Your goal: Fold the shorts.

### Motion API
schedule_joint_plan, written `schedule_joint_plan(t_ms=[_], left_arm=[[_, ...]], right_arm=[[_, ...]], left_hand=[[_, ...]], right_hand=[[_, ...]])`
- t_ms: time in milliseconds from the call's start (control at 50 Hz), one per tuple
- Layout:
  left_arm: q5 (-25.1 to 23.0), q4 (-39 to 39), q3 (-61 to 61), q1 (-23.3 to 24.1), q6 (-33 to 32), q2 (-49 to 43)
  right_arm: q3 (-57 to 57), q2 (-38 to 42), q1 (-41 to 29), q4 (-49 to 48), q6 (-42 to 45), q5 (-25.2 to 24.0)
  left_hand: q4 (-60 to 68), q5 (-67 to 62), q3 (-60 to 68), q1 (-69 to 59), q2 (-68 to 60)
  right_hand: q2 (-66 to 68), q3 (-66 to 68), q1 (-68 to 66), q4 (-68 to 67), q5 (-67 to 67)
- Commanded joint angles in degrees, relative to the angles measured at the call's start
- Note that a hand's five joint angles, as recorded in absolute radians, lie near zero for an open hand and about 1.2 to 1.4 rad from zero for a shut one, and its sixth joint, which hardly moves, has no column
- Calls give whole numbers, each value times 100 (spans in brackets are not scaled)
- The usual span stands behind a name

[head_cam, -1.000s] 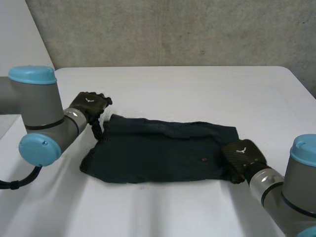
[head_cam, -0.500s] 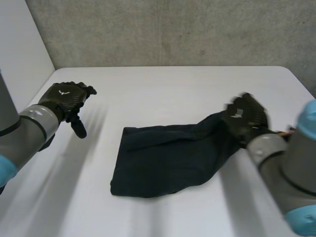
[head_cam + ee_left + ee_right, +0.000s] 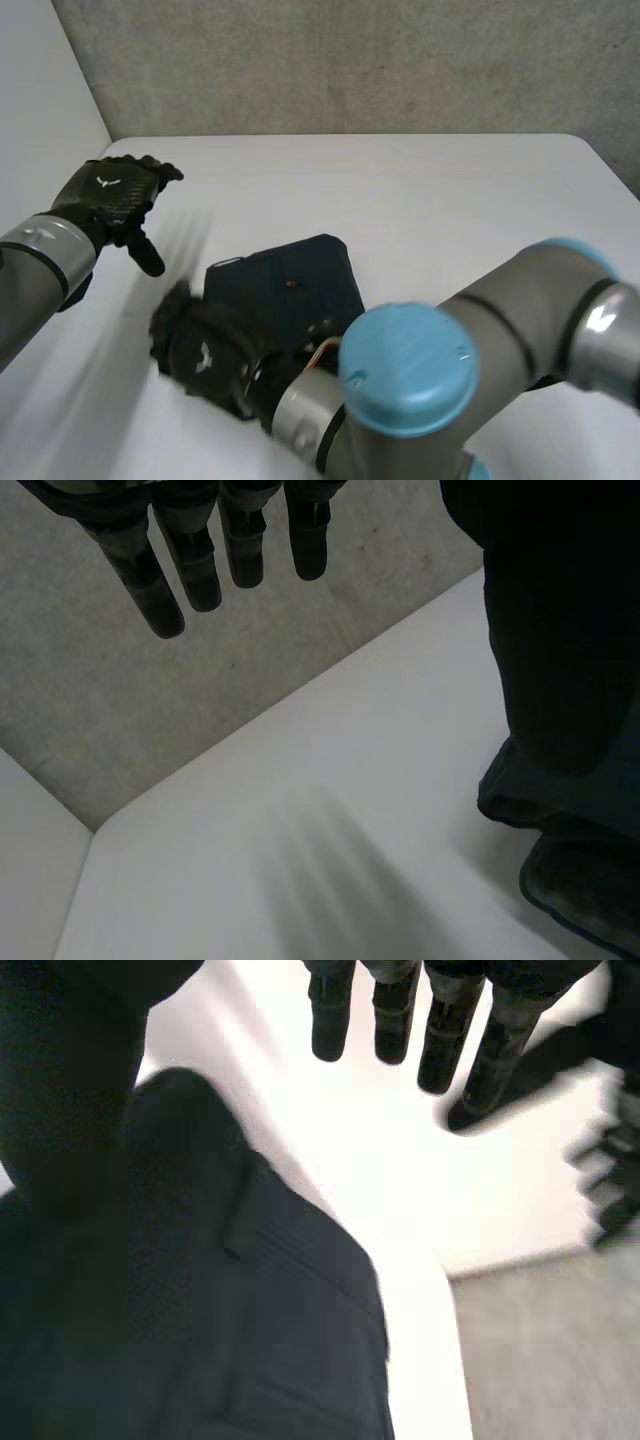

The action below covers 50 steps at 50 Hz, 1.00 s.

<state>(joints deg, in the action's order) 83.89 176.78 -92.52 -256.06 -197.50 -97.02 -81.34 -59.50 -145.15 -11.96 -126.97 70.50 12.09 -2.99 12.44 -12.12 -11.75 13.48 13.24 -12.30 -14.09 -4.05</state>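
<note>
The dark shorts (image 3: 285,285) lie as a compact, roughly square bundle left of the middle of the white table (image 3: 450,200). Their far corner points toward the concrete wall (image 3: 350,60), and their near side is hidden under the right arm (image 3: 480,330). That arm reaches across the front of the table from the right. The right hand (image 3: 205,355) sits at the bundle's near left corner. Whether it touches the cloth there cannot be told from the head view.

In the right wrist view the fingers (image 3: 440,1030) are straight and spread, gripping nothing. They reach out over bare table past the cloth's edge, and the shorts (image 3: 290,1320) lie below the palm and thumb. A seam or fold line runs along the cloth near that edge.

The left hand (image 3: 108,195) hangs above the table's left side, well apart from the shorts, near the far left corner. In its wrist view its fingers (image 3: 200,560) are straight and relaxed and hold nothing. A rim of the shorts (image 3: 545,800) shows beside the thumb.

Wide white surface lies open to the right of the bundle and beyond it up to the table's far edge. A narrower strip separates the shorts' left edge from the left hand.
</note>
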Motion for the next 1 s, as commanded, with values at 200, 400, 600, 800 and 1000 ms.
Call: schedule_joint_plan(t_ms=[200,400,600,800,1000], left_arm=[[40,-30,-47,759,1222,-281],[505,49,-618,1524,1372,-1397],[963,32,-495,1541,1021,-1750],[928,-30,267,1568,810,-303],[867,-1109,1754,918,924,597]], right_arm=[[293,-459,1515,991,-4802,702],[839,606,1630,1881,-4732,913],[927,906,1744,1943,-4064,1317],[857,-638,1963,1645,-4028,1536],[848,-2214,2684,1529,-4239,3004]], left_hand=[[-137,227,-172,140,103],[-154,244,-189,157,120],[-154,244,-189,157,120],[-171,261,-206,174,137],[-70,160,-104,73,36]], right_hand=[[-348,-324,230,409,405],[-348,-324,230,409,405],[-348,-324,230,409,405],[-348,-324,230,409,405],[-348,-324,230,409,405]])
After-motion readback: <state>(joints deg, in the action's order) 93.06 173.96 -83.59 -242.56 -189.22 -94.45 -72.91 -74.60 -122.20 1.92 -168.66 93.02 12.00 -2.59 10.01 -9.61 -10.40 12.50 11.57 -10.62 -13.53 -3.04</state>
